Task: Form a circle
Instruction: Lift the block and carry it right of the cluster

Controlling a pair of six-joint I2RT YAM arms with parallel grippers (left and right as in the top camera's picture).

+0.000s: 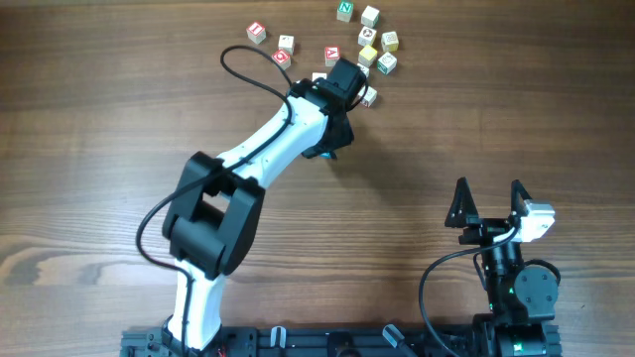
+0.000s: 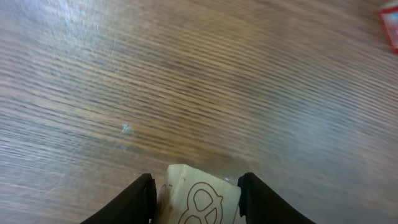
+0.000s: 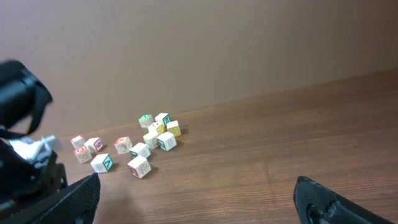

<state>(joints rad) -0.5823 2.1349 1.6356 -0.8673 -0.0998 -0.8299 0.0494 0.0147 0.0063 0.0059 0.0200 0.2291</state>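
Several small pale wooden letter cubes lie scattered at the table's far side, a tighter clump (image 1: 377,48) on the right and a looser row (image 1: 283,45) on the left. They make no closed circle. My left gripper (image 1: 347,87) reaches to just in front of them and is shut on a pale cube (image 2: 202,196) with a brown outlined 8-like character, held between both black fingers (image 2: 140,199). I cannot tell whether this cube touches the wood. My right gripper (image 1: 488,188) stands open near the front right, nothing between its fingers, far from the cubes (image 3: 149,143).
The left arm (image 1: 268,139) stretches diagonally across the table's middle, with a black cable (image 1: 243,59) looping beside the left cubes. A red-edged cube (image 2: 390,25) shows at the top right of the left wrist view. A plain wall stands behind the table.
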